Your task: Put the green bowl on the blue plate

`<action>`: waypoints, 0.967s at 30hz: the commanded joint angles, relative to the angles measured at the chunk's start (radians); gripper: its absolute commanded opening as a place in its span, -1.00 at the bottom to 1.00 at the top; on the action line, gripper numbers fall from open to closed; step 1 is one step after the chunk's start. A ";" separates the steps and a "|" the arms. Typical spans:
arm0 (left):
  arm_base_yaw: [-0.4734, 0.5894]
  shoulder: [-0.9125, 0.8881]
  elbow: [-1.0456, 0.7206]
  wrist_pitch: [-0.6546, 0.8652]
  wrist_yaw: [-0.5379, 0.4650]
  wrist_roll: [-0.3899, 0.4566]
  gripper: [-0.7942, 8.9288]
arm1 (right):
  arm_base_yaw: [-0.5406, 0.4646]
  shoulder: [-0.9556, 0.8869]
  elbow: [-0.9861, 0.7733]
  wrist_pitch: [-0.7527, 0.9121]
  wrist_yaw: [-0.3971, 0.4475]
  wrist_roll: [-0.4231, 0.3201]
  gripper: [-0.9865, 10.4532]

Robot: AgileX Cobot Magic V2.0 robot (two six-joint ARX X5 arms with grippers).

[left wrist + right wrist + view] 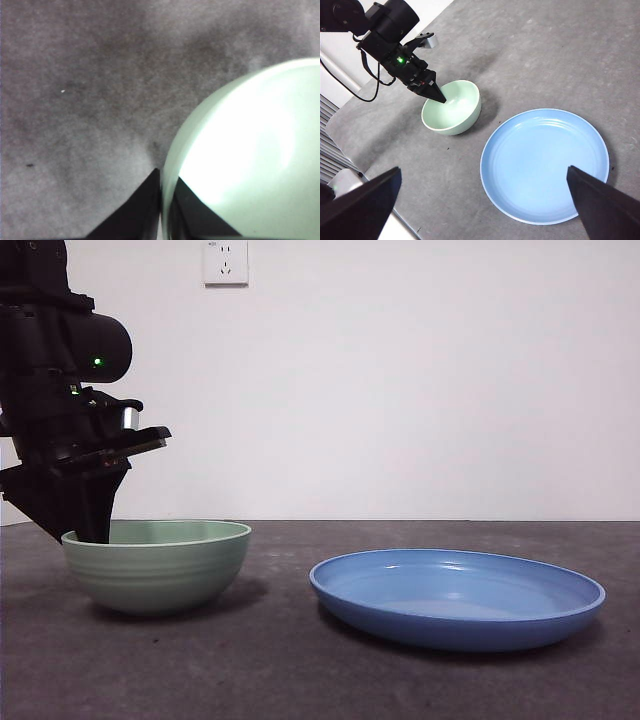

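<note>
The green bowl [160, 565] stands on the dark table at the left; it also shows in the left wrist view [250, 150] and the right wrist view [452, 107]. The blue plate [455, 600] lies to its right, apart from it and empty, and shows in the right wrist view [545, 165]. My left gripper [162, 200] is at the bowl's left rim [90, 530], one jaw inside and one outside, shut on the rim. It also shows in the right wrist view [440, 97]. My right gripper [483, 169] is open and empty, raised off to the side of the plate.
A white wall with a socket [225, 262] stands behind the table. The table's edge [380, 165] runs close to the bowl on the left arm's side. A gap of bare table separates bowl and plate.
</note>
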 commanded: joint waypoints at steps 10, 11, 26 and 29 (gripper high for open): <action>-0.067 0.024 0.186 -0.175 -0.002 0.004 -0.81 | 0.004 0.003 0.021 0.006 -0.003 -0.002 0.27; -0.081 0.024 0.197 -0.176 -0.002 0.004 -0.81 | 0.004 0.003 0.021 0.006 -0.003 -0.002 0.27; -0.330 0.194 0.460 -0.194 -0.002 -0.041 -0.81 | 0.004 0.003 0.021 0.006 -0.003 -0.002 0.27; -0.366 0.262 0.530 -0.197 -0.002 -0.052 -0.81 | 0.004 0.003 0.021 0.006 -0.002 -0.001 0.27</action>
